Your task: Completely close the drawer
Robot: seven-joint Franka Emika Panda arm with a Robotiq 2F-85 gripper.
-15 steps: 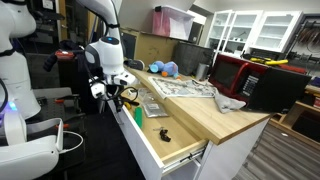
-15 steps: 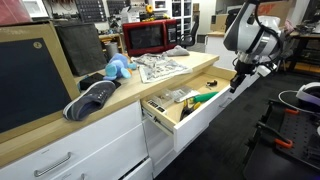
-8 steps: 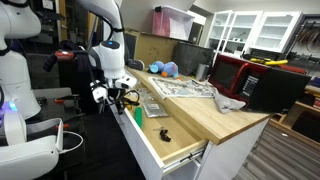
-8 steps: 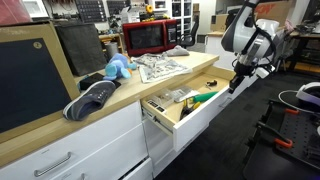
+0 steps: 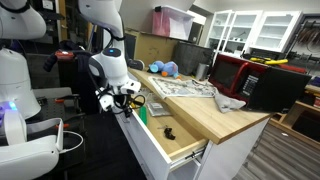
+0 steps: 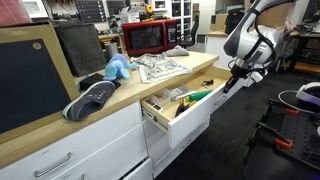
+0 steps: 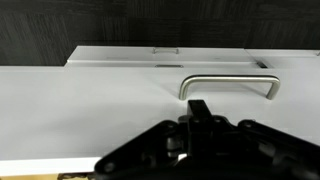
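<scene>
The drawer [image 5: 152, 143] stands partly open under the wooden countertop in both exterior views; its cream inside [image 6: 172, 104] holds a green thing and small dark items. My gripper [image 5: 124, 96] is at the drawer's white front panel, also shown in an exterior view [image 6: 232, 80]. In the wrist view the fingers [image 7: 200, 108] are together, tips against the white front panel [image 7: 90, 110], just below and left of the metal handle [image 7: 228, 85]. The gripper holds nothing.
On the countertop [image 5: 225, 122] lie papers [image 5: 180, 88], a blue plush toy [image 6: 117, 68], a grey cloth [image 5: 228, 102] and a red microwave [image 6: 150, 38]. Dark slippers [image 6: 92, 98] lie near the counter's edge. Taller white drawer fronts [image 6: 60, 155] are beside the drawer.
My gripper has moved toward the cabinet with the front panel, and the drawer has slid a little further in.
</scene>
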